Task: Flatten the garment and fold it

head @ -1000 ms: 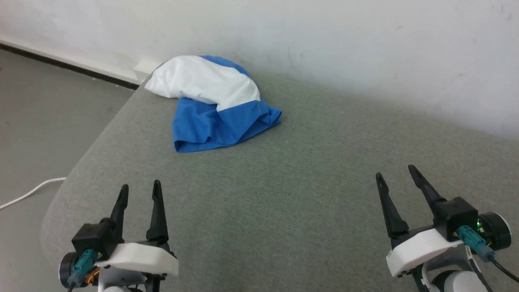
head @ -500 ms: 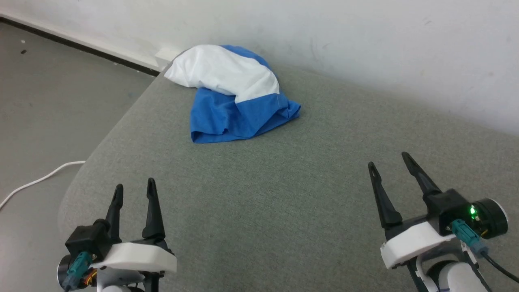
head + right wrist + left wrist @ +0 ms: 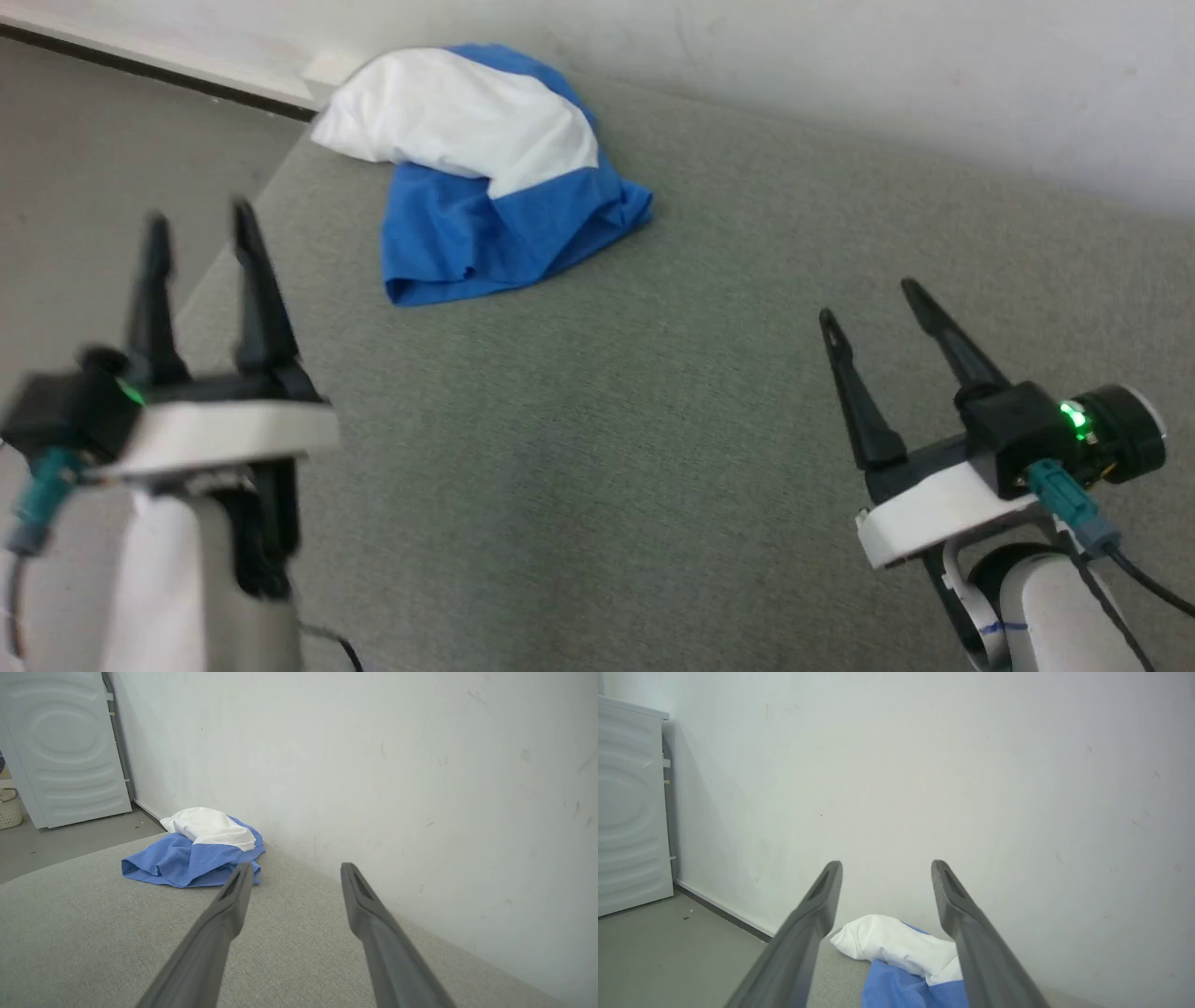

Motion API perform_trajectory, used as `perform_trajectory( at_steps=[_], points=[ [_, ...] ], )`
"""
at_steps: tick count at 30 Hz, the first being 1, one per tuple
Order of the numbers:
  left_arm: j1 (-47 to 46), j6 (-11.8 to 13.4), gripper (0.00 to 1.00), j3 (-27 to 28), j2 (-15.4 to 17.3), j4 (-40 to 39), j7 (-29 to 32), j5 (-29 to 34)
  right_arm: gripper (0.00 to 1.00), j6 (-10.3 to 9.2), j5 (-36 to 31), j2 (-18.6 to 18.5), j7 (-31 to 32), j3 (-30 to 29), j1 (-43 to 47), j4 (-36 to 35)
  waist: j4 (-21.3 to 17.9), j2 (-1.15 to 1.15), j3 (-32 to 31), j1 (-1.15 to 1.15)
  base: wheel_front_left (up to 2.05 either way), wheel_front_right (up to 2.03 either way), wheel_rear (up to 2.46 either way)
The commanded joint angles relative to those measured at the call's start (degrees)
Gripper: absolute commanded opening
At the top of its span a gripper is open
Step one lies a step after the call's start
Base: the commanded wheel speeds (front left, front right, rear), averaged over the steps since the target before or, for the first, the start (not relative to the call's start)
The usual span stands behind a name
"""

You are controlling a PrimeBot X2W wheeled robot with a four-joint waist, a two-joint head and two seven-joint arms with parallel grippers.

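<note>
Your left claw (image 3: 199, 213) hangs wide and empty by the cushion's (image 3: 653, 420) left edge. Your right claw (image 3: 866, 301) is just as wide and empty, well apart from the shirt (image 3: 485, 177). The shirt lies bunched at the far left corner, white over blue, close to the wall (image 3: 934, 84) and the drop to the floor (image 3: 93, 140). Pinch deep into the heap and you likely catch several layers. Tug leftward and it may slide off. Reach too far and your fingers may hit the wall.
</note>
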Motion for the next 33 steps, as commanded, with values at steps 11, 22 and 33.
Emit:
perform_trajectory(
  at_steps=[11, 22, 33],
  points=[
    [-26.08, -4.81, 1.0, 5.89, 7.09, 5.75, -1.59, 0.78, 1.0, -0.05, -0.4, -2.91, 1.52, 0.7, -6.37, -4.52, -10.97, 0.0, 15.62, -0.01, 0.0, 0.0, 0.0],
    [-41.7, -6.74, 1.0, 0.34, 22.19, 36.96, 20.56, -1.66, 1.0, -0.05, -0.59, -2.15, -1.03, 2.09, -10.72, -3.3, -20.4, 0.0, 23.19, -0.01, 0.0, 0.0, 0.0],
    [-41.33, -6.86, 1.0, -6.85, 28.4, 54.09, 47.83, -12.91, 1.0, -0.05, -0.78, -0.96, -3.34, 2.3, -11.68, -0.85, -23.73, 0.0, 25.1, -0.01, 0.0, 0.0, 0.0]
  ],
)
